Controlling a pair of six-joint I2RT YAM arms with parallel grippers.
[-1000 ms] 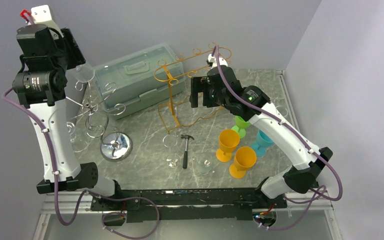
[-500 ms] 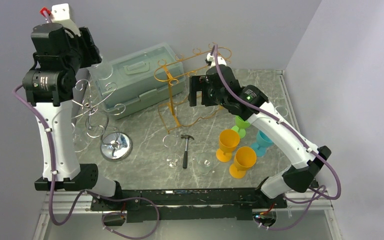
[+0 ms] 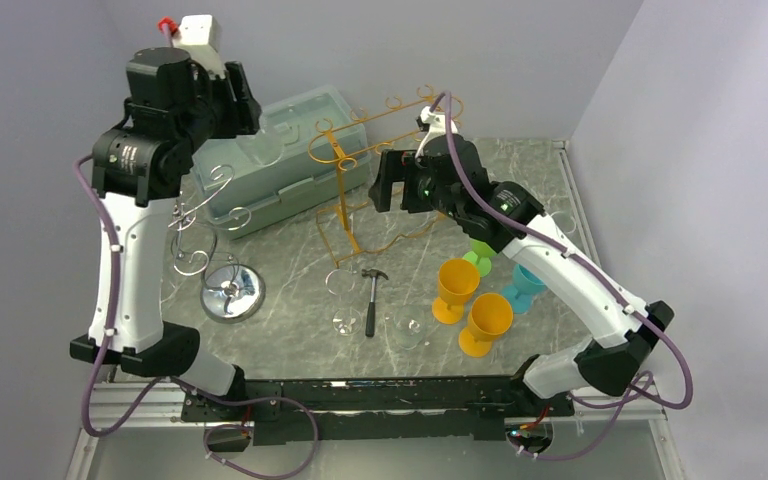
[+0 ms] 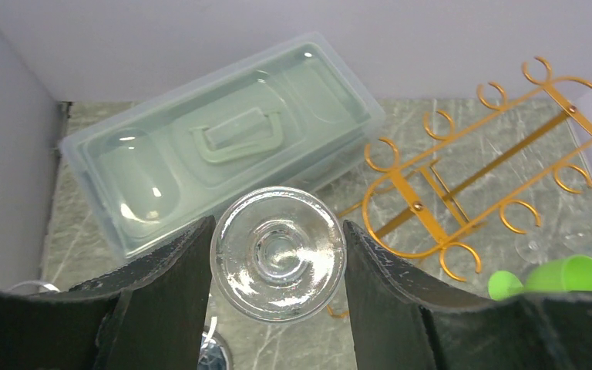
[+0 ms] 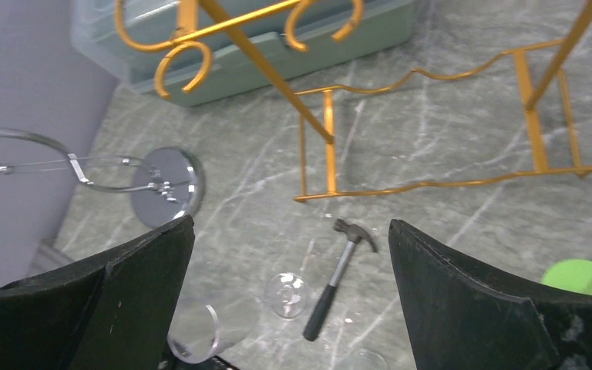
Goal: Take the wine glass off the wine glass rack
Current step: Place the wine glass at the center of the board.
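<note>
Grey marble table [image 3: 290,262], walled corner: L gripper [image 4: 276,239] fingers part-open, clamped on wine glass [image 4: 277,253], held aloft over plastic box [image 4: 223,146], clear of silver rack [image 3: 195,225]; R gripper [image 5: 289,223] fingers wide apart, empty, above gold rack [image 5: 327,127].

Two arms are built of white, rounded links [image 3: 125,270] joined by black cylindrical motor housings [image 3: 135,160]. A purple cable [image 3: 450,135] is routed along each arm from the black base rail [image 3: 360,405] at 6 o'clock. At 11 o'clock, a white block [image 3: 198,30] with a red tip [image 3: 165,22] is carried on the left wrist. A green light [image 3: 506,199] is lit on the right arm [image 3: 570,275]. The gripper fingers [image 5: 501,301] are matte black and grainy.
</note>
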